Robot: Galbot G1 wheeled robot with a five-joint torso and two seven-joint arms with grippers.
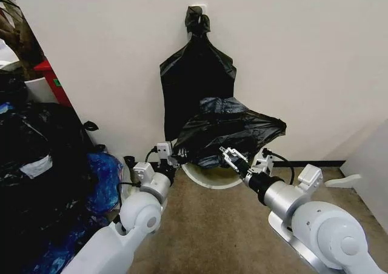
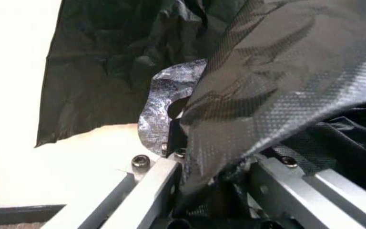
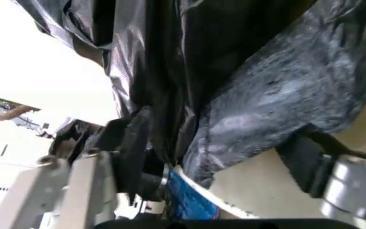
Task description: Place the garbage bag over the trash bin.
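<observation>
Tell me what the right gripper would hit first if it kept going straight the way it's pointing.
Most likely the garbage bag: the right gripper points up and left into the film draped over the trash bin. Beyond it hangs the knotted bag on the wall, though depth is unclear.

A plain off-white wall [image 1: 303,56] is running across the back, meeting a brown carpeted floor [image 1: 212,225] along a dark skirting strip [image 1: 315,163]. A flat black bag with a knotted top [image 1: 195,80] is hanging on the wall. A heap of black bags [image 1: 36,165] is lying at the left, with a red box [image 1: 53,80] behind it.
</observation>
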